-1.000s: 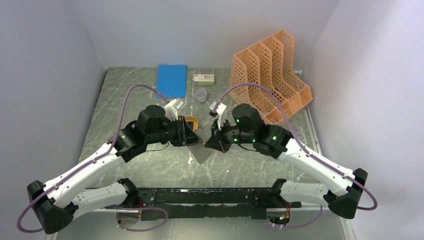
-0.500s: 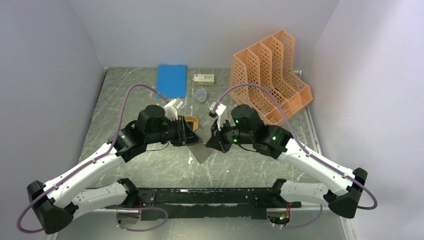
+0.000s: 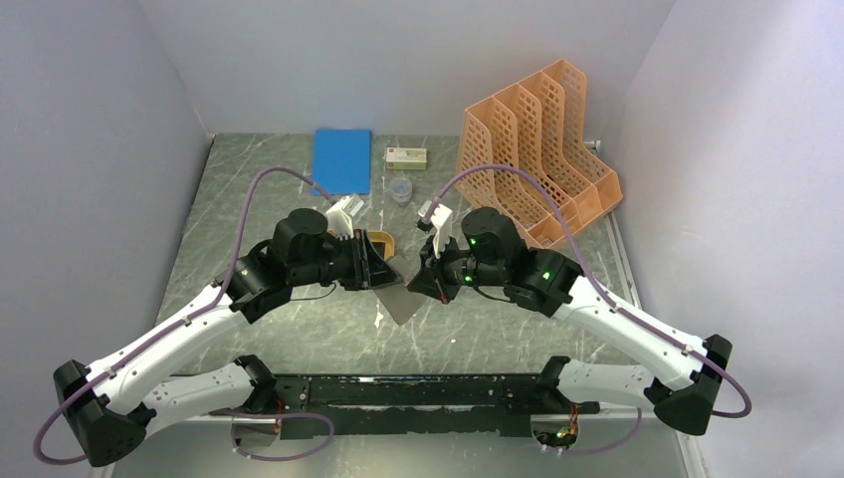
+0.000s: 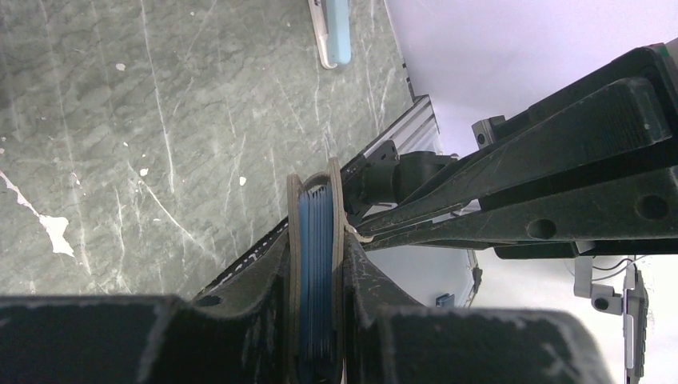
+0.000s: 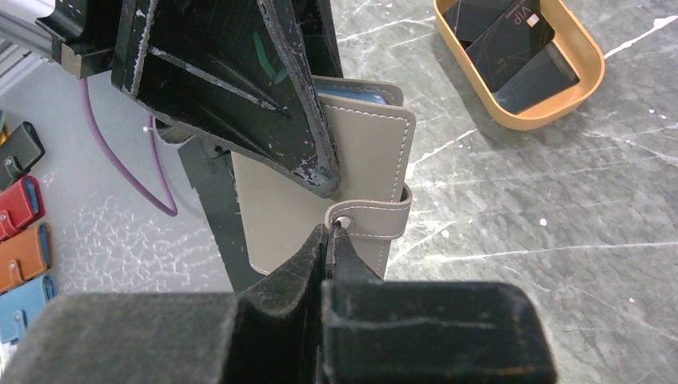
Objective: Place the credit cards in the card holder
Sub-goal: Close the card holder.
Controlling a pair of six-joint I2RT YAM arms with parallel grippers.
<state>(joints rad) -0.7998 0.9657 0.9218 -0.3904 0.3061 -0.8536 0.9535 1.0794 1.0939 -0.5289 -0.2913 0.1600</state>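
- You are clamping the card holder [image 5: 376,152] between the two arms with your left gripper [image 4: 316,260], its jaws narrowed across the holder's thickness.
- Your right gripper [image 5: 329,232] is pinching the holder's snap strap [image 5: 377,218], jaws pressed fully together.
- The credit cards [image 5: 512,44] are lying in the orange oval tray [image 5: 512,124], well apart from the holder.
- By my reading, you are only getting the holder open; every tray card is waiting to go in.
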